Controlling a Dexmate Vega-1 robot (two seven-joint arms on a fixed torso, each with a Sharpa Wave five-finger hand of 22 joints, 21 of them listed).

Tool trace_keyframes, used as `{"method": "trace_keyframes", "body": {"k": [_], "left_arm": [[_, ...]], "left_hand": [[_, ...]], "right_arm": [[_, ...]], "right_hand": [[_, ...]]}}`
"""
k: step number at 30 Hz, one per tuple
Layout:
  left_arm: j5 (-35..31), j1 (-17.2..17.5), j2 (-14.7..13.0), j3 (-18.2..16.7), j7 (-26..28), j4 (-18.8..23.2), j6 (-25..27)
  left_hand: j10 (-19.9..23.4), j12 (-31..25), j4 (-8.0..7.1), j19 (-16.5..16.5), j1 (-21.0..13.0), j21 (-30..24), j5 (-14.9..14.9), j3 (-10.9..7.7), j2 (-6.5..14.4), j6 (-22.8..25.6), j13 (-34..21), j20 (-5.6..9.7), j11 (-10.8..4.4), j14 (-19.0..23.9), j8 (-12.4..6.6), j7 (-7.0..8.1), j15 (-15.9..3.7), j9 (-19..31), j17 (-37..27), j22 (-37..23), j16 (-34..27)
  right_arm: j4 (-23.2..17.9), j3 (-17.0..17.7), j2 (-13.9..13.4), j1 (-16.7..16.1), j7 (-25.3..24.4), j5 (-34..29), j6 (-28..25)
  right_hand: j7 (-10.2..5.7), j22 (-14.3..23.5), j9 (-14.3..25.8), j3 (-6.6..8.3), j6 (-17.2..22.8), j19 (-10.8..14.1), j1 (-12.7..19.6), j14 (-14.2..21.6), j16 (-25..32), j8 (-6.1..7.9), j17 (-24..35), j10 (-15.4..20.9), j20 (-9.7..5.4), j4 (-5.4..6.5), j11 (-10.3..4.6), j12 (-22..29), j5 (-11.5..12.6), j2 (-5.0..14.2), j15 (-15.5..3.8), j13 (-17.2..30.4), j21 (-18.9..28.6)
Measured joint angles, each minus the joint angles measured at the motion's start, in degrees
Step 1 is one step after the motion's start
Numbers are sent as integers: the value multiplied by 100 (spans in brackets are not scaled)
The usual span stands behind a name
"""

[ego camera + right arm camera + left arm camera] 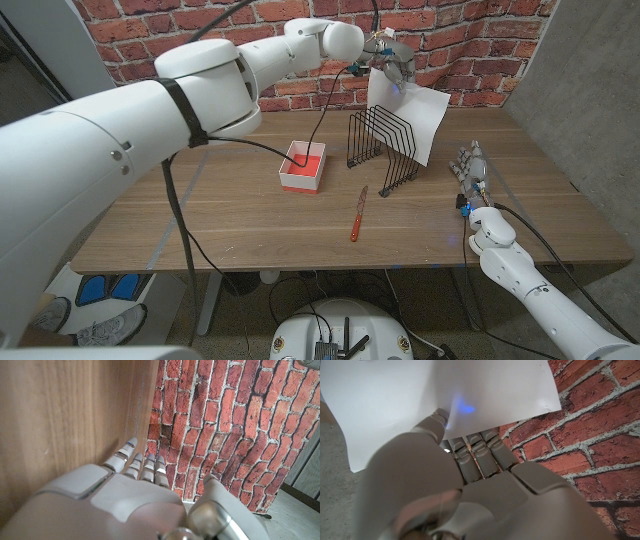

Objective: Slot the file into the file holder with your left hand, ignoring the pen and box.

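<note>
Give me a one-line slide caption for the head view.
Left hand holds the file above the holder; right hand waits above the table, well to the right of box and pen.

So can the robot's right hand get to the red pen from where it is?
Probably yes. The right hand waits at the table's right side, and the bare table between it and the red pen looks clear; the file holder stands further back.

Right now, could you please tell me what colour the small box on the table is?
The box is red inside with white outer walls, seen best in the head view.
</note>
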State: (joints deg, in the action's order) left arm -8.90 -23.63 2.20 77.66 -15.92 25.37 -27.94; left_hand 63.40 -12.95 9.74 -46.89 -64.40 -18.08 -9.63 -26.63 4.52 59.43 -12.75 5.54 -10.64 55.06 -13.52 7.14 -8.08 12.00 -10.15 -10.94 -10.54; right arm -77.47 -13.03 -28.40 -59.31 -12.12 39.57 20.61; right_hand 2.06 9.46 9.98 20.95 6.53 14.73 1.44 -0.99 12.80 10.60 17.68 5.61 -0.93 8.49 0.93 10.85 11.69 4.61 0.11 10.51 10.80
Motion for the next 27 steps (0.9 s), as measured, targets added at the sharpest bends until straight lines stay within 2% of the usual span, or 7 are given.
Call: {"method": "trace_keyframes", "body": {"k": [27], "left_arm": [[46, 114, -17, -46, -168, 0, -303]], "left_hand": [[-28, 32, 0, 0, 0, 0, -35, 0, 0, 0, 11, 0, -29, -32, 0, 0, 9, 0, 30, 0, 41]], "right_arm": [[60, 11, 3, 26, 24, 18, 3]], "right_hand": [[0, 0, 0, -1, 0, 0, 0, 0, 0, 0, 0, -1, 0, -1, 0, 0, 0, 0, 0, 0, 0]]}}
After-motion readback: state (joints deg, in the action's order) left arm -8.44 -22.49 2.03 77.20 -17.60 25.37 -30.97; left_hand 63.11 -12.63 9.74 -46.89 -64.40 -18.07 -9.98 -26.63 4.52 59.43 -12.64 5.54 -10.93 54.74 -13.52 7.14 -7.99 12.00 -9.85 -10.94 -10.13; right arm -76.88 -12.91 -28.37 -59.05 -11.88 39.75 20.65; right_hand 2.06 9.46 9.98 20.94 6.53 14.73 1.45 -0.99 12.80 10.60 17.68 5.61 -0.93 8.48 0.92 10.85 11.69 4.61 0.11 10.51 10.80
